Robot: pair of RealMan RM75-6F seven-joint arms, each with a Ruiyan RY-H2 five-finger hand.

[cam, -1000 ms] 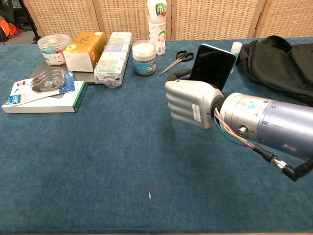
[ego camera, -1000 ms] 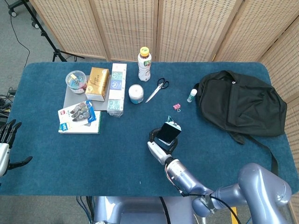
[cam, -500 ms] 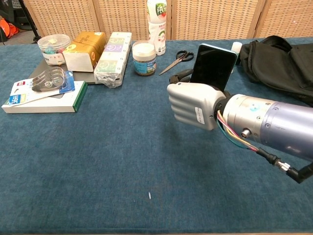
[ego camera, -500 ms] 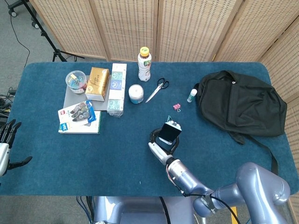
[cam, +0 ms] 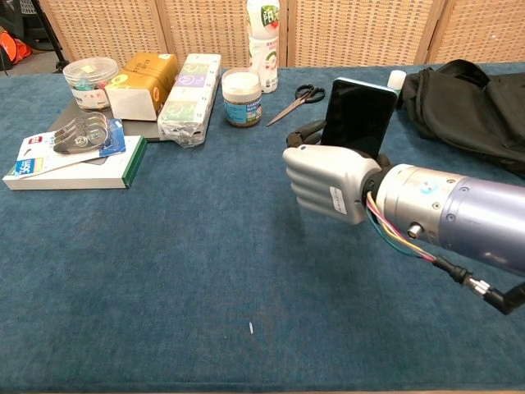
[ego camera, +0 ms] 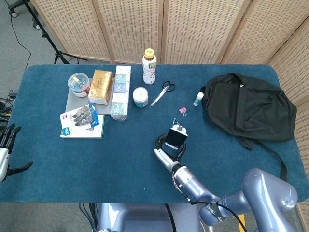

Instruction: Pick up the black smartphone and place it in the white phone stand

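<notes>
The right hand [cam: 328, 182] has its fingers wrapped around the lower part of the black smartphone [cam: 358, 117], and the phone stands nearly upright above the knuckles, dark screen facing the chest camera. From the head view the same hand [ego camera: 166, 155] sits in the middle of the blue table [ego camera: 125, 154], a little to the near side, with the phone [ego camera: 174, 138] leaning over it. Just at the phone's far top edge there's a small white piece, probably the white phone stand [ego camera: 179, 129], though it is too small and too covered to say whether the phone touches it.

Over at the near left edge, the left hand [ego camera: 6, 151] hangs off the table with dark fingers spread and nothing in it.

Now the rest of the table. Far centre, a white drink bottle [ego camera: 149, 66] with a yellow cap stands upright. Just near it and to its left sits a small round jar [ego camera: 140, 97], and black-handled scissors [ego camera: 163, 93] lie to the bottle's right. A pink clip [ego camera: 182, 110] lies further right, and a small white bottle [ego camera: 198, 99] stands just beside the black backpack [ego camera: 248, 106], which slumps across the far right. On the far left, a clear tub [ego camera: 78, 83], a yellow box [ego camera: 100, 86] and a long white box [ego camera: 120, 92] sit side by side, with a packet of tape rolls [ego camera: 82, 120] nearer.
</notes>
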